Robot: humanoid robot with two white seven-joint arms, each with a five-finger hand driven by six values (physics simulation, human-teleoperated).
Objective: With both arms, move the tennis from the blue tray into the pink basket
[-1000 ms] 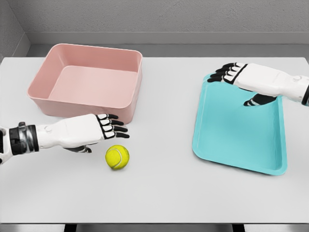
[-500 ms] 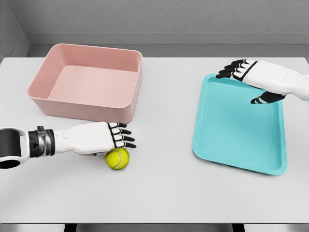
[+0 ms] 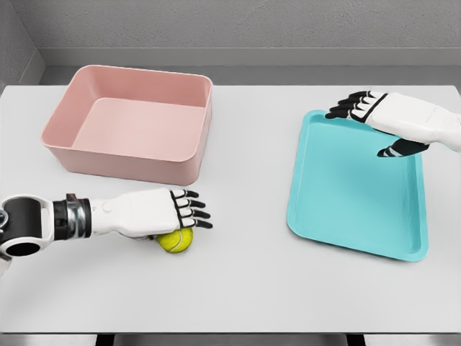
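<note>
Tennis ball on the surface, lower left of centre, off the blue tray and just below the pink basket. Probably light, springy, fuzzy enough to grip, yet prone to rolling; best cupped around its middle. Left hand directly over it, fingers extended flat, not yet closed. Right hand at upper right, spread loosely above the tray's far corner, holding nothing.
</note>
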